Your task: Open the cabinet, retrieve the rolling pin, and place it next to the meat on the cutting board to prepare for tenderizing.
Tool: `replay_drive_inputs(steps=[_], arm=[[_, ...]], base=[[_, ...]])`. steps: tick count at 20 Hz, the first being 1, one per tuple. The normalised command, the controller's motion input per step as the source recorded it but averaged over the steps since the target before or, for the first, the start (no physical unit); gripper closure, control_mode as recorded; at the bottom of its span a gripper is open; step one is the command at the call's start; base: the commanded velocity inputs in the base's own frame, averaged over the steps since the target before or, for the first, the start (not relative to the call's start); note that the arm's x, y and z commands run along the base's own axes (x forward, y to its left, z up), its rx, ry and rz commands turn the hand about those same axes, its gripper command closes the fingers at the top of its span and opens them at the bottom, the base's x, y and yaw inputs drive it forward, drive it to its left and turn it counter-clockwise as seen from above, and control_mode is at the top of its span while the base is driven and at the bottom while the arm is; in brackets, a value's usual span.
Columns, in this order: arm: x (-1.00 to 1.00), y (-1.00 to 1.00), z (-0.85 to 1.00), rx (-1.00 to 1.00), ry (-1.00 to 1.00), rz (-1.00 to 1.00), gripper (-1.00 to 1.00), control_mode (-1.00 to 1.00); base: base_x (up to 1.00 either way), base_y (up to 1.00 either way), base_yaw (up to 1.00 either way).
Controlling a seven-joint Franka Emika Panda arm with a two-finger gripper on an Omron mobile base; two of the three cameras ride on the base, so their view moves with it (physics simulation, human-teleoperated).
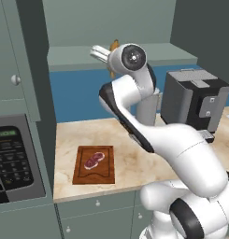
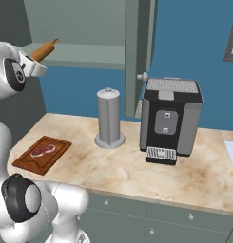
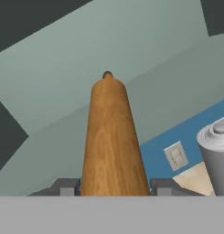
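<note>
My gripper (image 3: 114, 188) is shut on the rolling pin (image 3: 112, 137), a tan wooden cylinder that runs away from the hand between both dark fingertips (image 3: 66, 187). In the right base view the gripper (image 2: 36, 58) holds the rolling pin (image 2: 45, 48) up high at the left, in front of the open cabinet (image 2: 80, 28), well above the counter. The cabinet's door (image 2: 136, 52) stands swung out. The cutting board (image 1: 94, 175) lies on the counter below, with the meat (image 1: 94, 159) on its upper half. From the right, the cutting board (image 2: 30, 163) and meat (image 2: 43, 151) lie at the counter's left end.
A black coffee machine (image 2: 170, 118) stands on the marble counter (image 2: 137, 171); a grey paper-towel holder (image 2: 109, 118) stands left of it. A black oven panel (image 1: 10, 158) borders the counter on the left. Drawers (image 1: 97, 210) run below the counter edge.
</note>
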Motion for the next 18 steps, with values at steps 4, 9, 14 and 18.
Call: replay_drive_inputs(steps=[4,9,14,18], arm=[[-0.75,0.0,0.39,0.01,0.0,0.06,1.0,-1.0],[-0.77,0.01,0.1,0.0,0.04,0.11,1.0,-1.0],[-0.56,0.0,0.0,-0.07,0.12,0.22,1.0,-1.0],[-0.4,0.05,-0.02,-0.09,0.14,0.24,1.0,-1.0]], base=[[0.0,0.0,0.0],[0.0,0.0,0.0],[0.0,0.0,0.0],[0.0,0.0,0.0]])
